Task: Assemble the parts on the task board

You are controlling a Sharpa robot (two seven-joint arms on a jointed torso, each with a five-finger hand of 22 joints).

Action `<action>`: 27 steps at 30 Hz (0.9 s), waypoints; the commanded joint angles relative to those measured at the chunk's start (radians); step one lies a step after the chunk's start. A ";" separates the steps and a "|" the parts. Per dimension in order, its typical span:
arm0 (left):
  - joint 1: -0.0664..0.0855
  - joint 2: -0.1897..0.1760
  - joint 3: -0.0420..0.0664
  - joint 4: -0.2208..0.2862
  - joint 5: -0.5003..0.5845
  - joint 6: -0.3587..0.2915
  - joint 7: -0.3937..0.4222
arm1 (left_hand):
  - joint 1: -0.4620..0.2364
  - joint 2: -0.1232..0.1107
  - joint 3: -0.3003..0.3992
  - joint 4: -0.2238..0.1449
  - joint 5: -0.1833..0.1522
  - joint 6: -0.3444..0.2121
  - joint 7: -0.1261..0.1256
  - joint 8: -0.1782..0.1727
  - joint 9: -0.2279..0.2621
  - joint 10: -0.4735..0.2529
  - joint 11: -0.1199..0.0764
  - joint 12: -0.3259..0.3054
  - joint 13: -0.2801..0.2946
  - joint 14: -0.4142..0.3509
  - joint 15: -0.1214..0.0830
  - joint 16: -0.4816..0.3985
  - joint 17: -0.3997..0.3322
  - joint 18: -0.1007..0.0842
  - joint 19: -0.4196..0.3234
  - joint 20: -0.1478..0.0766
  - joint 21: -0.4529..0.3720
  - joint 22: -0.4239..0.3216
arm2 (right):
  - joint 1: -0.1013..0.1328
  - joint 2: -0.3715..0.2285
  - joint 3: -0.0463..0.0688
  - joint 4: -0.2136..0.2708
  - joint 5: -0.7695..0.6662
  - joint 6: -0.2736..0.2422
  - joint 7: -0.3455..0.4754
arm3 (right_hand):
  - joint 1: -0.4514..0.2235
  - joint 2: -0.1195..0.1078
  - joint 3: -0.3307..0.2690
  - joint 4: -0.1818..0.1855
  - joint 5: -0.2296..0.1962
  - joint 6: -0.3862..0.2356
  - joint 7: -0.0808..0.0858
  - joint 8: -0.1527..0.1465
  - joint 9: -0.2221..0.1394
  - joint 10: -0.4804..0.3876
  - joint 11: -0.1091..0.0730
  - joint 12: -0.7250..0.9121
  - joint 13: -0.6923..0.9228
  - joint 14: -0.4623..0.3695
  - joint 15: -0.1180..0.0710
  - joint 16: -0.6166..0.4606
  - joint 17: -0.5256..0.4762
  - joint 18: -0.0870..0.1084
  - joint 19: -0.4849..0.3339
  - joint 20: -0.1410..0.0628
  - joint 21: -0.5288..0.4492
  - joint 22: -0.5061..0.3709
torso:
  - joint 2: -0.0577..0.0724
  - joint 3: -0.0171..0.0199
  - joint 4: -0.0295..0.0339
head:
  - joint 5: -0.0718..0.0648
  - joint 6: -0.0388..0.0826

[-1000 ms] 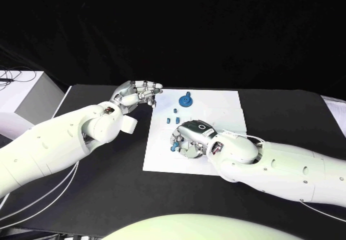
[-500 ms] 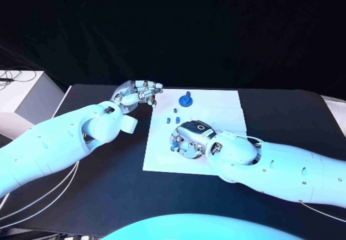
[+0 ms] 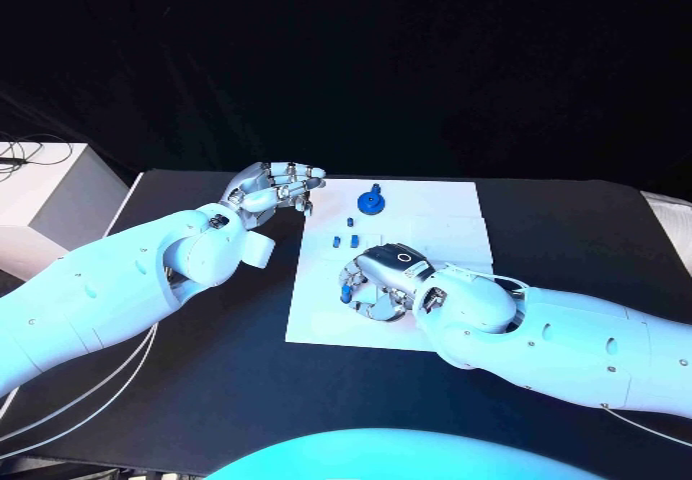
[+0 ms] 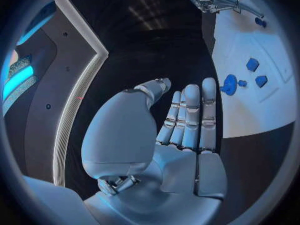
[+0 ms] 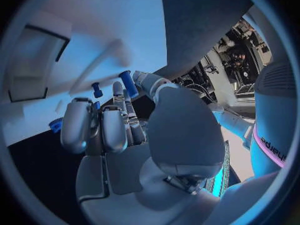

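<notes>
- Your right hand (image 3: 378, 283) sits low over the near-left part of the task board (image 3: 447, 225) and pinches a small blue peg (image 5: 128, 83) between thumb and fingertip, the other fingers curled.
- Over the last second that hand has shifted slightly toward the board's near edge and turned a little; the peg stays in the pinch, so I judge you are lining it up for insertion, not yet seated.
- A second short blue peg (image 5: 97, 89) stands on the board just beside the held one.
- The blue round part (image 3: 372, 202) lies near the board's far-left corner, with small blue pieces (image 3: 346, 239) between it and your right hand; none has moved.
- Your left hand (image 3: 274, 186) hovers over the bench just off the board's far-left corner, fingers together and loosely curled, holding nothing, unchanged.
</notes>
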 commanded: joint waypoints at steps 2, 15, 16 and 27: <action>0.000 0.002 0.001 0.002 -0.001 0.018 0.002 | 0.007 0.002 0.000 -0.006 0.003 -0.008 0.007 -0.004 -0.002 -0.007 0.000 0.000 -0.001 -0.002 0.007 0.005 -0.001 0.014 0.008 0.000 -0.001 0.000 | -0.001 -0.003 0.000 0.003 -0.004 -0.035 -0.015 | -0.009 0.004 -0.012 0.000 -0.006 -0.009 0.000 -0.005 -0.001 -0.007 0.000 -0.002 0.001 0.007 0.009 -0.005 -0.007 -0.012 -0.001 0.007 -0.008 -0.004 | 0.000 0.0001 0.0006 | 0.000 0.002; 0.000 0.002 0.001 0.001 -0.001 0.019 0.002 | 0.007 0.002 -0.001 -0.006 0.003 -0.009 0.007 -0.004 -0.002 -0.009 0.001 0.000 -0.001 -0.002 0.007 0.005 -0.002 0.014 0.008 0.000 -0.001 0.000 | -0.001 -0.031 0.001 0.034 0.002 -0.129 -0.020 | 0.001 0.011 -0.054 0.006 -0.003 -0.026 0.002 -0.018 -0.008 -0.029 0.001 -0.001 0.004 -0.006 0.010 -0.031 -0.055 -0.001 -0.018 0.008 -0.062 -0.048 | 0.000 0.0002 0.0001 | -0.003 0.004; 0.000 0.002 0.001 0.001 -0.001 0.019 0.002 | 0.007 0.002 -0.001 -0.006 0.003 -0.009 0.007 -0.004 -0.002 -0.009 0.001 0.000 -0.001 -0.002 0.007 0.005 -0.002 0.014 0.008 0.000 -0.001 0.000 | -0.001 -0.038 0.001 0.041 0.007 -0.137 -0.017 | 0.001 0.011 -0.054 0.006 -0.003 -0.026 0.002 -0.018 -0.008 -0.029 0.001 -0.001 0.004 -0.006 0.010 -0.031 -0.055 -0.001 -0.018 0.008 -0.062 -0.048 | 0.000 -0.0002 0.0006 | -0.003 0.005; -0.003 -0.003 0.001 0.001 -0.001 0.024 0.004 | 0.007 0.002 -0.001 -0.006 0.003 -0.009 0.007 -0.004 -0.002 -0.010 0.001 -0.001 -0.001 -0.002 0.007 0.005 -0.002 0.014 0.008 0.000 -0.001 0.000 | 0.029 -0.185 0.015 0.131 0.215 -0.250 0.065 | 0.016 0.021 -0.041 0.029 0.017 0.032 0.011 0.002 -0.005 0.040 0.004 0.022 0.018 -0.025 0.013 -0.072 -0.127 0.021 -0.060 0.011 -0.185 -0.146 | -0.002 -0.0004 -0.0049 | -0.029 0.025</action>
